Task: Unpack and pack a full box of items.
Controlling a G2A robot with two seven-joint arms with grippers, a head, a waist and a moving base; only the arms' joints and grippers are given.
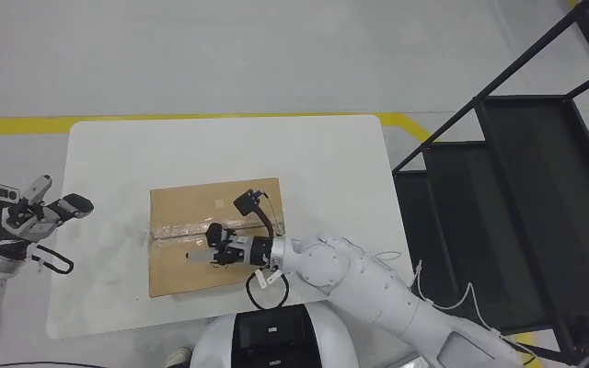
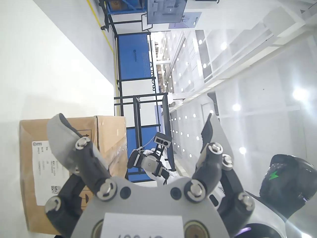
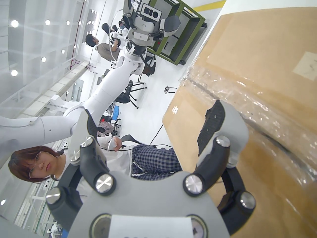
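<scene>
Sitting shut near the front middle of the table (image 1: 230, 147), the box (image 1: 202, 207) is plain brown cardboard, its two top flaps meeting in a seam covered by wrinkled clear tape (image 3: 247, 105) that runs from side to side. A small pale sticker (image 3: 307, 65) lies on the far flap, and a white printed label (image 2: 42, 169) covers part of one side wall. The right claw (image 1: 198, 256) hangs low over the near flap, just beside the tape, its fingers spread apart with nothing between them; whether it touches the cardboard cannot be told. The left claw (image 2: 133, 122) is out past the table's left edge, well apart from the box, also spread and holding nothing. The table is white with rounded corners, on a grey floor with a yellow line (image 1: 184, 120) along its far edge. Dark metal shelves (image 1: 515, 184) stand to the right, and blue racks (image 2: 133, 58) beyond
</scene>
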